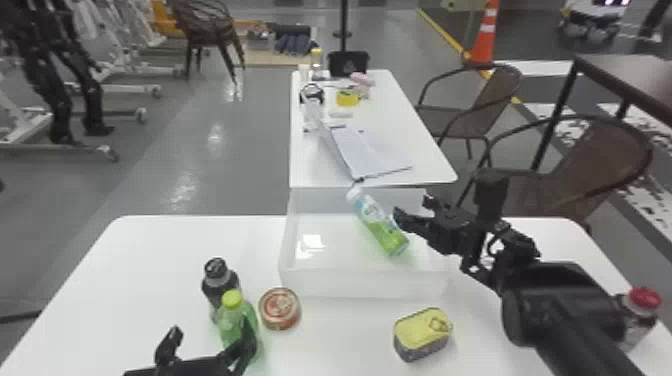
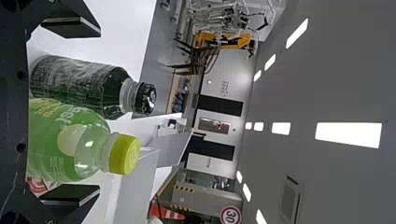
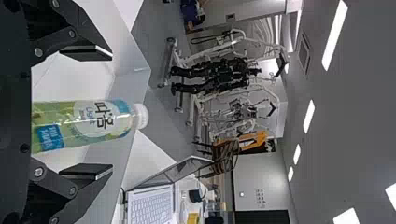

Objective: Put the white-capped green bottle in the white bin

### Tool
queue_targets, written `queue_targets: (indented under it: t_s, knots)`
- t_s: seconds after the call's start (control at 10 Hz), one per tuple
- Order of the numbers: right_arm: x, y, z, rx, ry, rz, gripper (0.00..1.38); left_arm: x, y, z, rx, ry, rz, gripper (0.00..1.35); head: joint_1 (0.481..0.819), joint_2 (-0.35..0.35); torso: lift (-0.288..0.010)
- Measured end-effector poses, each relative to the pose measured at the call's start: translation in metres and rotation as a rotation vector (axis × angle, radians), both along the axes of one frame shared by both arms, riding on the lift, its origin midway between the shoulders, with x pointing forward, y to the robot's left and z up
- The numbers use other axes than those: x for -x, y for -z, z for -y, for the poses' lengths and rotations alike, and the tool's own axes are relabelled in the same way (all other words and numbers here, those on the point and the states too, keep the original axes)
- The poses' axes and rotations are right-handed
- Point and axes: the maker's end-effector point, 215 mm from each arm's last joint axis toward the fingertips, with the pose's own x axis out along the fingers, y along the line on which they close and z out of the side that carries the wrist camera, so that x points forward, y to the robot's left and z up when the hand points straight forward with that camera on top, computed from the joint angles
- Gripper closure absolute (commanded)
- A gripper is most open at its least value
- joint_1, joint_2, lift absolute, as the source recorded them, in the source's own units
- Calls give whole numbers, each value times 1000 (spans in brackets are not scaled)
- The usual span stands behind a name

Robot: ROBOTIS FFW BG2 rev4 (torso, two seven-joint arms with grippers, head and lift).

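- Left gripper (image 1: 210, 332), over the near edge of a white table (image 1: 135, 270), left of the middle; its two black fingers stand wide apart, with gaps to the bottles seen between them, so it grips nothing
- Dark bottle (image 1: 218, 285) with a black cap, upright on the left half of the table
- Green bottle (image 1: 233, 325) with a yellow cap, upright just nearer the near edge than the dark one
- Round red-and-gold tin (image 1: 279, 308), lying flat just beside these bottles, to their right
- White bin (image 1: 320, 284), see-through, at the middle of the table's far edge; past it, an open laptop (image 1: 372, 156) lies on a second table (image 1: 425, 160)
- White-capped green bottle (image 1: 378, 225), tilted within the bin, its cap toward the far rim
- Right gripper (image 1: 412, 208), at the bin's right side; its fingers are spread wide around that bottle, gaps on both sides, holding nothing
- Yellow-topped tin (image 1: 422, 332), near the near edge, right of the middle
- Red-capped bottle (image 1: 637, 322), by the table's right edge
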Motion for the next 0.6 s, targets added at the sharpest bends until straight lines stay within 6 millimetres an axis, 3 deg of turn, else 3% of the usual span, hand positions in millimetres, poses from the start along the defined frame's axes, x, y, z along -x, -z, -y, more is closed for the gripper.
queue_targets:
  t_s: [0.4,0.6]
  knots:
    - [3,-4,-1,-8,-3,16,412,1,0,0,0,0,1,125,549,0,-100]
    - [14,-17,-1,-36,0,51,412,1,-1,0,0,-1,5,125,549,0,-100]
